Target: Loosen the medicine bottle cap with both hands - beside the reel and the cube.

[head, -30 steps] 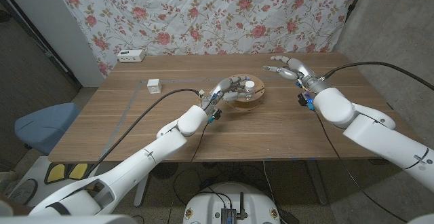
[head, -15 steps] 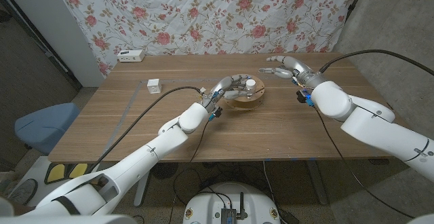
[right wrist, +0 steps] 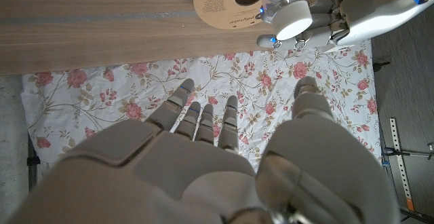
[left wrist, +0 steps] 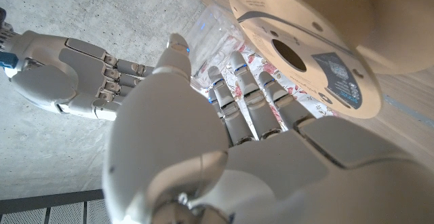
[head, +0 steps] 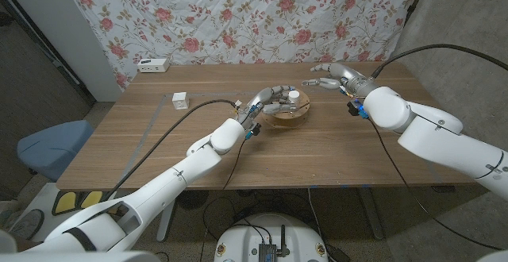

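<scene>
Wooden counter (head: 159,147) looks the same over the last second, so the only real change is the right arm: it's swung in from about 2 o'clock, and the right hand (head: 329,77) now hangs closer to the middle, though it's got a gap to close yet. My read is it's coming in for the cap while the other hand does the bracing, so the actual loosening hasn't started. Left hand (head: 272,99) hasn't budged, fingers wrapped around the medicine bottle (head: 293,102), which is held above the tan reel (head: 287,116) just past the counter's centre. The right wrist view shows that grip nicely, fingers curled around the bottle with the white cap (right wrist: 293,20) poking clear. Right hand is wide open, fingers spread and pointing toward 9 o'clock, holding nothing, up off the wood. Little white cube (head: 180,100) sits well apart out at 10 o'clock, nobody touching it.
</scene>
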`<control>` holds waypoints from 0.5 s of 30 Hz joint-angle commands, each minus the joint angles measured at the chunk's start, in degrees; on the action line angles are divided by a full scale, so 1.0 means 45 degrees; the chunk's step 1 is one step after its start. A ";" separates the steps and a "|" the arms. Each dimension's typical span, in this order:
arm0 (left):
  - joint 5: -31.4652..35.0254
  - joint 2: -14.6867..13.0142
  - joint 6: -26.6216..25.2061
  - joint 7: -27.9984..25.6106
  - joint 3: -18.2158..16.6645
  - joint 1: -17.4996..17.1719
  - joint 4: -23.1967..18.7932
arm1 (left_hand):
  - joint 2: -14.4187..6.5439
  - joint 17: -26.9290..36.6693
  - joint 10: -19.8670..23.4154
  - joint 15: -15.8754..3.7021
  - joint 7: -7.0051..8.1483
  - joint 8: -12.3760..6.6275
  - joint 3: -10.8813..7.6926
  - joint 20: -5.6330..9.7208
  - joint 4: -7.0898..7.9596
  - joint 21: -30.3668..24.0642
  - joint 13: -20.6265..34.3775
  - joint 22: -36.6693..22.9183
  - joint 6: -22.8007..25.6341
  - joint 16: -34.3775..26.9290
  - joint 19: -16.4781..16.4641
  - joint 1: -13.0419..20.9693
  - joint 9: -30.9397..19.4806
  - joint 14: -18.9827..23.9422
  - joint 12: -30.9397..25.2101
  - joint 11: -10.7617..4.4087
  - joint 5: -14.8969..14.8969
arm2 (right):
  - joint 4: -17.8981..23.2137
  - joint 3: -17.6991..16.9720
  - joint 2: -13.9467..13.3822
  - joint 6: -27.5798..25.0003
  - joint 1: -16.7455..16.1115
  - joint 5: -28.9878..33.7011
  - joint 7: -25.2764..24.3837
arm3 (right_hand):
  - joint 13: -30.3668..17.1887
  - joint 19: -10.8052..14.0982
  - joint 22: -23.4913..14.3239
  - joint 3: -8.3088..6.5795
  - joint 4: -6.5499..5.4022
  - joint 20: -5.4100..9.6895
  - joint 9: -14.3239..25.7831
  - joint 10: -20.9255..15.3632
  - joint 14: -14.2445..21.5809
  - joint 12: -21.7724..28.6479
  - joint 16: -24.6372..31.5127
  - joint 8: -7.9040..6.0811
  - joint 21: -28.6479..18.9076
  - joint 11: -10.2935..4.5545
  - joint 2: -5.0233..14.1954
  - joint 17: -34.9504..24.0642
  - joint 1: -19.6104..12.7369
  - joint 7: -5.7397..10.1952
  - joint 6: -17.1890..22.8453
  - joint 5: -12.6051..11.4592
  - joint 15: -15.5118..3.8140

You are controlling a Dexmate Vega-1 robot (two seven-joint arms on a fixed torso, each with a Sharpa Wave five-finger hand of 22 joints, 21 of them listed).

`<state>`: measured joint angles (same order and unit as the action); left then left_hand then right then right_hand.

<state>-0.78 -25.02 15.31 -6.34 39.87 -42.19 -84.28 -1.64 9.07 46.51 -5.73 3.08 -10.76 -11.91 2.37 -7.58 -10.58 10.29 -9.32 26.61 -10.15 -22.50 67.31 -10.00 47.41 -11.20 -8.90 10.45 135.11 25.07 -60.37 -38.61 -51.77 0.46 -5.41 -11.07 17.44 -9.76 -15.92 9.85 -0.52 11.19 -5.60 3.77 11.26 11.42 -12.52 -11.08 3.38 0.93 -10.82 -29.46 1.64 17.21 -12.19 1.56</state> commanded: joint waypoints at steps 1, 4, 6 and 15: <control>-0.0197 -0.0009 -0.0671 -0.0087 -0.0062 -0.0079 -0.0370 | -0.0005 0.0039 0.0152 -0.1421 -0.0080 0.0076 -0.0110 0.0127 0.0039 0.0019 0.0034 -0.0044 0.0047 0.0033 0.0087 -0.0095 -0.0032 0.0167 -0.0085 0.0000 -0.0002 | 0.0328 0.0801 -0.0340 -0.1038 0.1253 0.0288 0.1221 | -0.0050 -0.0002 -0.0025 -0.0064 0.0045 -0.0094 0.0055 0.0063 0.0016 -0.0024 0.0006 -0.0097 -0.0001 0.0069 -0.0067 -0.0018 -0.0109 -0.0039 0.0196 -0.0049 0.0126; -0.0213 0.0001 -0.0743 -0.0119 -0.0051 -0.0073 -0.0394 | -0.0022 0.0040 0.0161 -0.1418 -0.0098 0.0074 -0.0127 0.0131 0.0046 0.0024 0.0034 -0.0044 0.0049 0.0028 0.0114 -0.0117 -0.0032 0.0199 -0.0082 0.0001 -0.0001 | 0.0398 0.1184 -0.0346 -0.1345 0.1656 0.0506 0.1573 | -0.0051 -0.0003 -0.0025 -0.0053 0.0036 -0.0106 0.0059 0.0085 0.0018 -0.0027 0.0007 -0.0111 0.0000 0.0087 -0.0105 -0.0021 -0.0115 -0.0027 0.0248 -0.0027 0.0157; -0.0242 0.0008 -0.0775 -0.0113 -0.0043 -0.0059 -0.0398 | -0.0029 0.0041 0.0171 -0.1423 -0.0087 0.0070 -0.0137 0.0138 0.0045 0.0024 0.0034 -0.0043 0.0060 0.0026 0.0121 -0.0122 -0.0032 0.0219 -0.0083 -0.0013 0.0000 | 0.0452 0.1428 -0.0327 -0.1576 0.1913 0.0659 0.1781 | -0.0054 -0.0009 -0.0025 -0.0043 0.0024 -0.0116 0.0066 0.0092 0.0009 -0.0023 0.0003 -0.0137 0.0002 0.0106 -0.0146 -0.0024 -0.0126 -0.0013 0.0335 0.0000 0.0187; -0.0365 0.0039 -0.0857 0.0114 0.0056 0.0155 -0.0237 | -0.0031 0.0037 0.0227 -0.1406 -0.0108 0.0070 -0.0167 0.0127 0.0050 0.0022 0.0034 -0.0041 0.0061 0.0027 0.0153 -0.0184 -0.0031 0.0298 -0.0089 0.0006 -0.0002 | 0.0665 0.2443 -0.0359 -0.2311 0.2946 0.1444 0.2788 | -0.0061 -0.0024 -0.0026 -0.0036 -0.0002 -0.0186 0.0095 0.0181 -0.0020 -0.0032 -0.0007 -0.0197 0.0007 0.0128 -0.0252 -0.0033 -0.0201 0.0076 0.0555 0.0081 0.0279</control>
<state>-1.49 -24.99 12.93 -6.67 39.73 -42.34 -85.65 -1.86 8.99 46.89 -6.05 3.08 -10.76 -12.14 2.45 -7.34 -10.58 10.25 -9.33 26.60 -10.15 -21.95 67.08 -9.99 48.33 -11.04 -8.82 10.44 136.46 29.00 -61.45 -45.06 -46.33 3.57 2.10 -11.07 17.19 -9.76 -16.05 9.97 -0.77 11.34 -5.19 3.67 11.26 11.42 -12.96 -11.08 3.80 0.17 -10.81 -30.19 1.83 19.09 -12.19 2.27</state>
